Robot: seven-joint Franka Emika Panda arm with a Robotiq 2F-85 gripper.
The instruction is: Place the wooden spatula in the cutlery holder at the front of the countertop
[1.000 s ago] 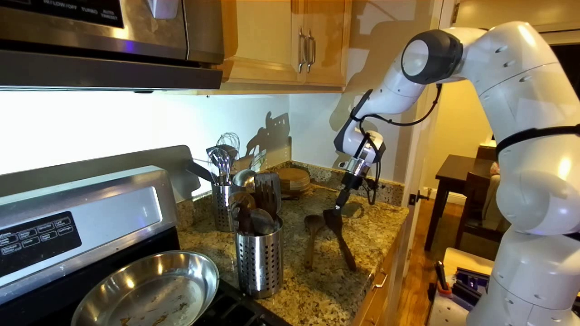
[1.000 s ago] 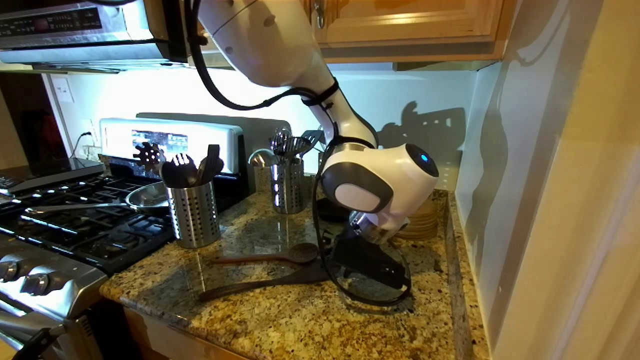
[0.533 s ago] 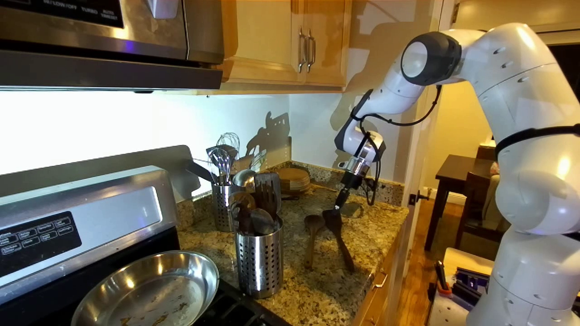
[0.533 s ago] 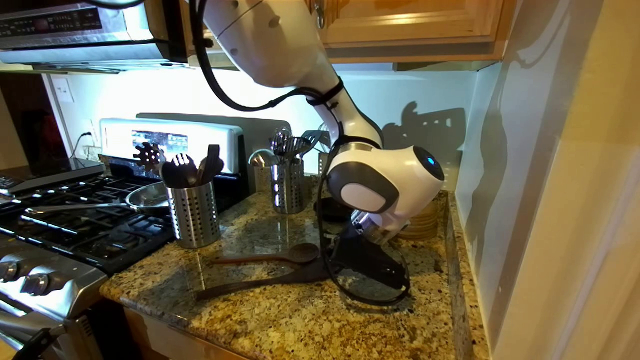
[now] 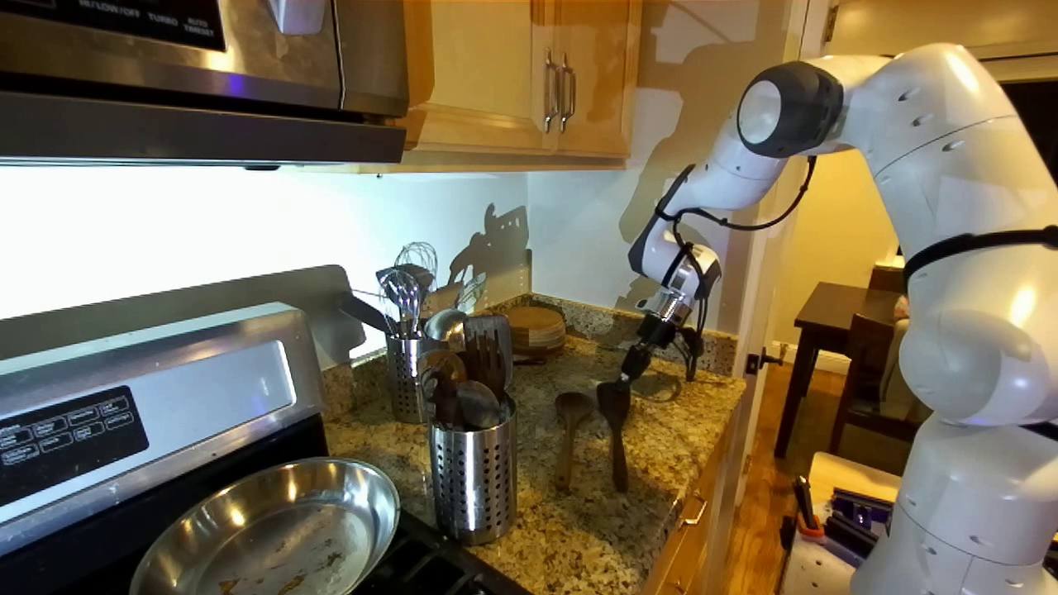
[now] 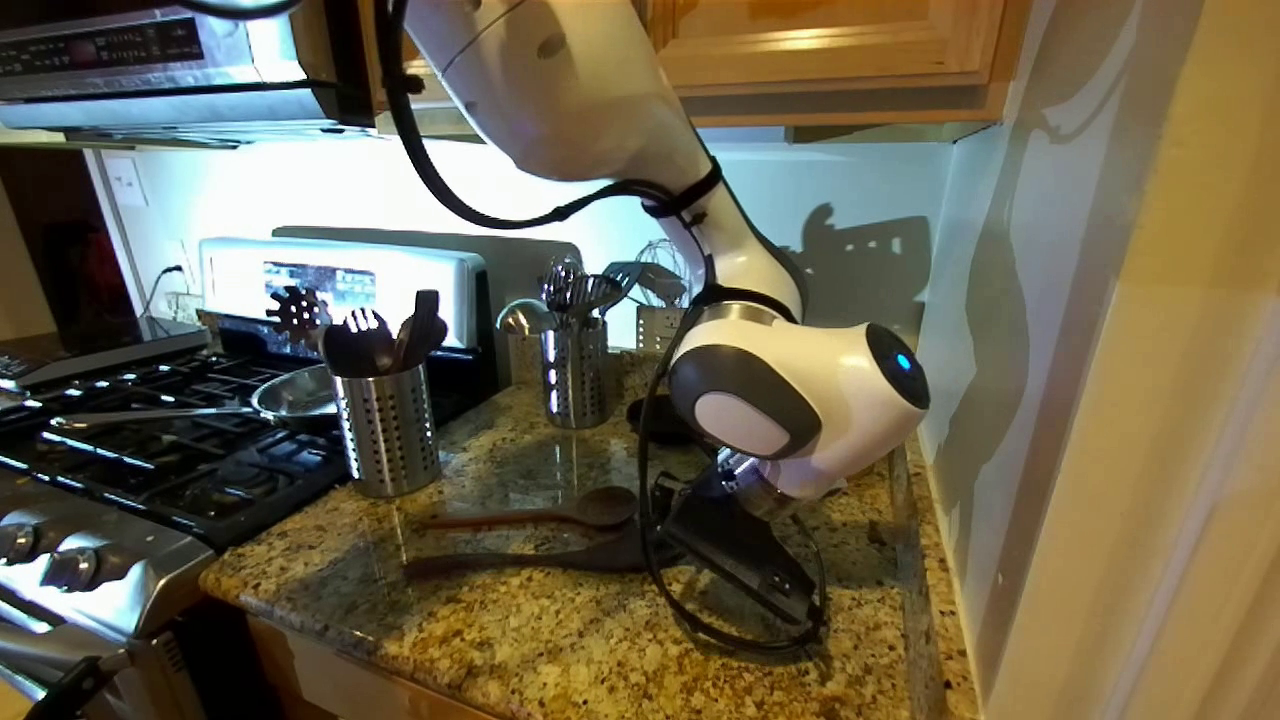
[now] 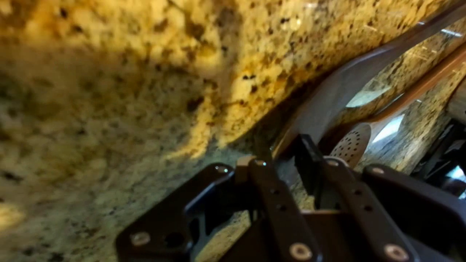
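Granite counter (image 5: 682, 421) across the lower middle in an exterior view. Wooden spatula (image 5: 616, 426) right of center, handle toward the bottom, spoon (image 5: 570, 423) just left of it. Steel holder (image 5: 474, 479) bottom center, utensils (image 5: 478, 405) inside. My gripper (image 7: 283, 145) pinches the spatula's head, right of center in the wrist view.

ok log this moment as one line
gripper: closed on head of dark wooden spatula | wooden spoon: lying beside | front perforated steel cutlery holder: spatula not inside
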